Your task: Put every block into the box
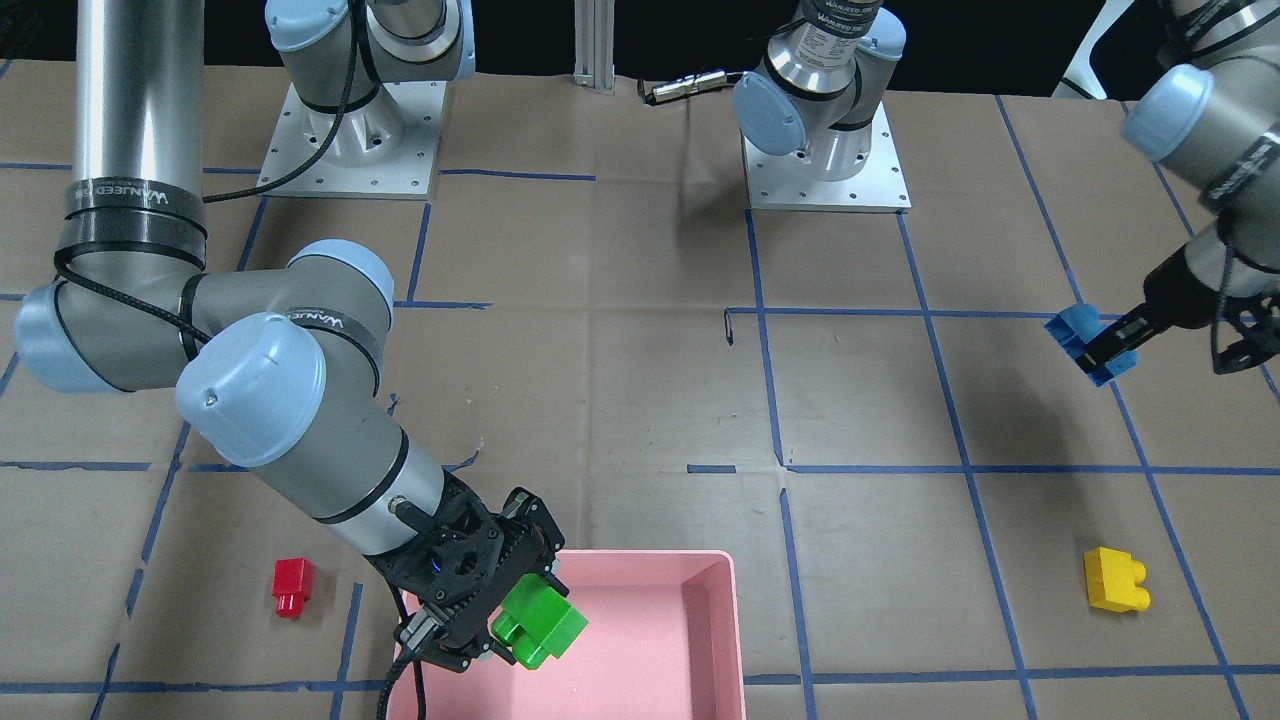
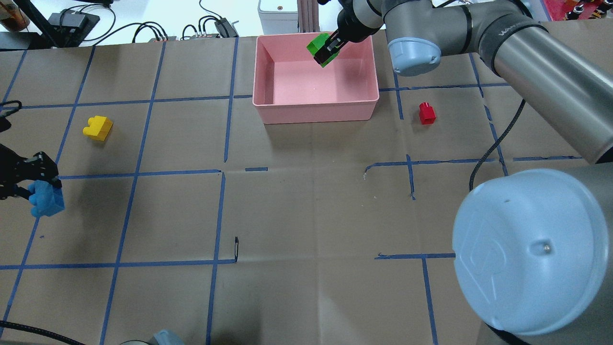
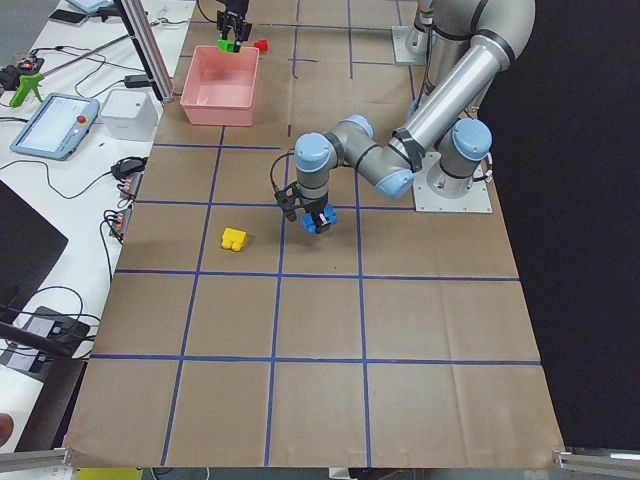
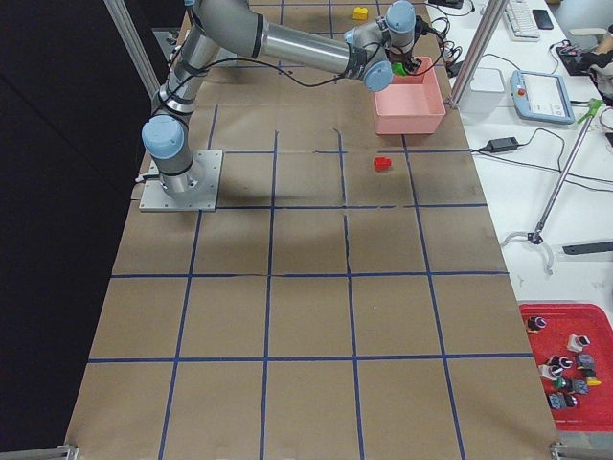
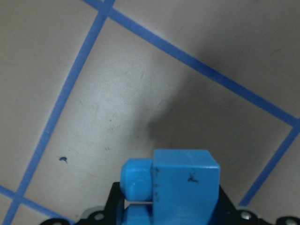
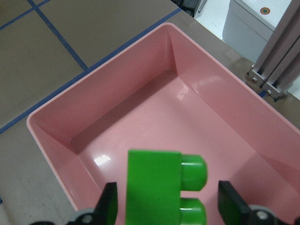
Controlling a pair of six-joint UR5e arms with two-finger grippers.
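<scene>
Green brick point(image 2: 317, 49) just released from right jaws, above pink box point(image 2: 316, 115) interior, 1 o'clock corner | left jaws clamp blue brick point(image 2: 45, 203), box far off at 2 o'clock

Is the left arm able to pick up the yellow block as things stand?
Probably not yet: the left gripper is shut on the blue block. The yellow block lies close by with nothing between, so reach itself looks fine.

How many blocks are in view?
4: green just released over the box by the right end effector, blue in the left end effector, red and yellow lying on the table. None seems hidden.
</scene>
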